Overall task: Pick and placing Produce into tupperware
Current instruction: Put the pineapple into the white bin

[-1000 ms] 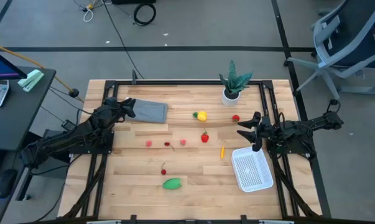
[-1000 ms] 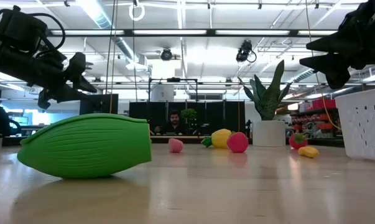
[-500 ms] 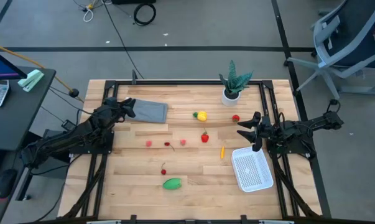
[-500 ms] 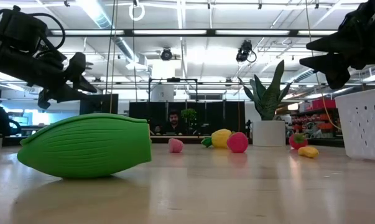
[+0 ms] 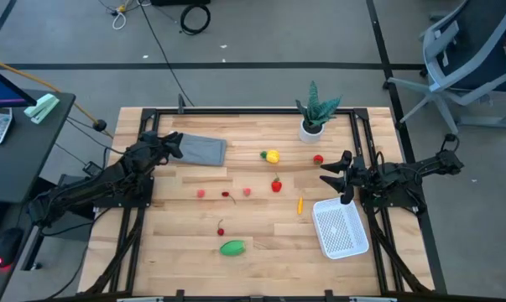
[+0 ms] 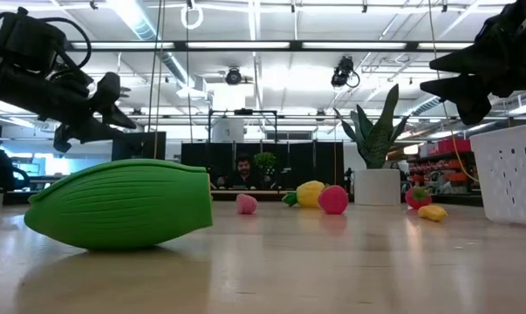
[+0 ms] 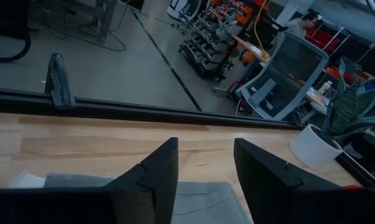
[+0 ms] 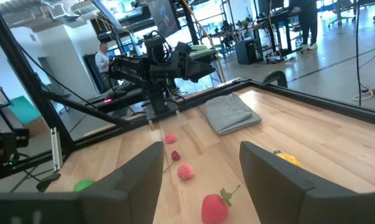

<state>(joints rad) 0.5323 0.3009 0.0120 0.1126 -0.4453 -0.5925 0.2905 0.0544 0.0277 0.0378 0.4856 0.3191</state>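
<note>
The produce lies scattered on the wooden table: a green oval piece point(image 5: 232, 247) near the front, a yellow one point(image 5: 272, 156), a red strawberry point(image 5: 276, 185), an orange piece point(image 5: 299, 204) and small pink and red pieces point(image 5: 247, 191) mid-table. The white tupperware basket point(image 5: 341, 228) rests flat at the right, with nothing in it. My left gripper point(image 5: 173, 144) hovers open at the far left, over one end of a grey cloth point(image 5: 204, 150). My right gripper point(image 5: 332, 172) hangs open just beyond the basket's far end. In each wrist view nothing lies between the fingers point(image 7: 159, 171) point(image 8: 143, 177).
A spiky potted plant point(image 5: 313, 113) stands at the far edge, with a small red piece point(image 5: 318, 158) in front of it. Black frame rails point(image 5: 236, 111) run along the table's far side. An office chair point(image 5: 475, 50) stands off the table at the far right.
</note>
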